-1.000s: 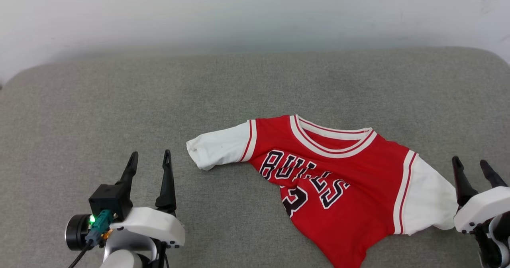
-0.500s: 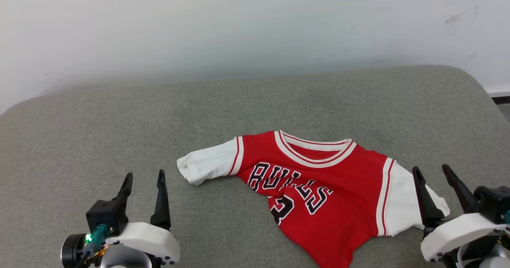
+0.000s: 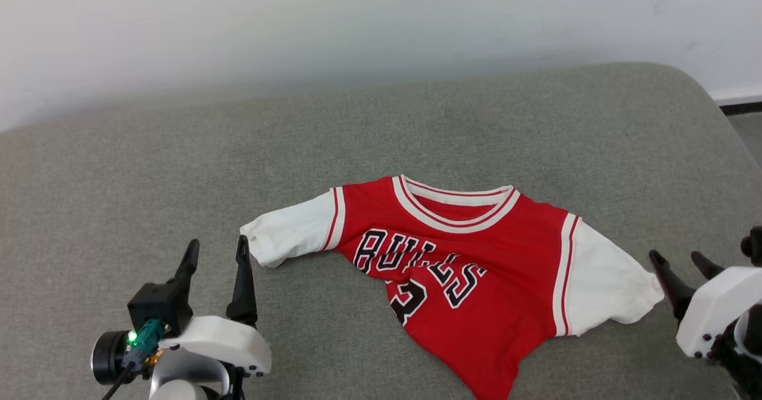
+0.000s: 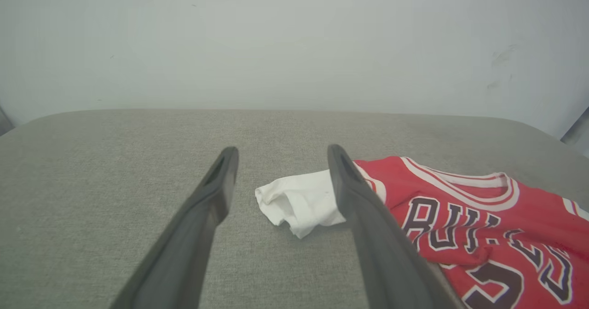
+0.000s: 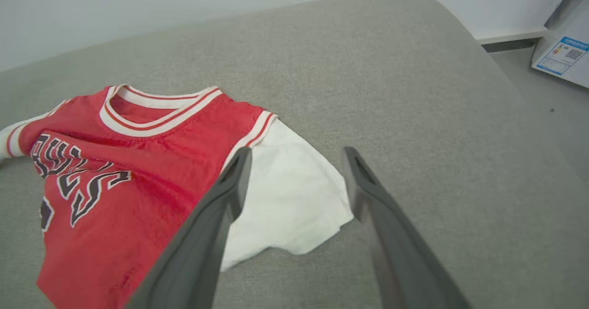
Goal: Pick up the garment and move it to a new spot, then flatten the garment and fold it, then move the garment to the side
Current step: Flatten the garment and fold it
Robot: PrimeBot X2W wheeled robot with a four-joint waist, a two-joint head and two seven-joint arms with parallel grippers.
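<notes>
The garment [image 3: 476, 269] is a small red jersey T-shirt with white sleeves and dark chest lettering. It lies chest up and rumpled on the grey cushion [image 3: 178, 150], its lower body bunched and skewed. My left gripper [image 3: 217, 248] stands open just left of the white sleeve end, apart from it. In the left wrist view that gripper [image 4: 280, 152] frames the crumpled sleeve of the garment [image 4: 299, 201]. My right gripper [image 3: 675, 258] is open at the other sleeve's tip. Through the right wrist view, this gripper [image 5: 297, 152] hangs open above the white sleeve of the garment [image 5: 285, 194].
A pale wall [image 3: 357, 25] rises behind the cushion. The cushion's rounded right edge [image 5: 483, 56] drops to a grey floor, where a white box with a label [image 5: 563, 54] stands. Bare cushion stretches left of and behind the shirt.
The head camera has shifted, so the whole picture slid. The right gripper has drawn back to the right, from over the white sleeve to its tip. Both grippers stay open.
</notes>
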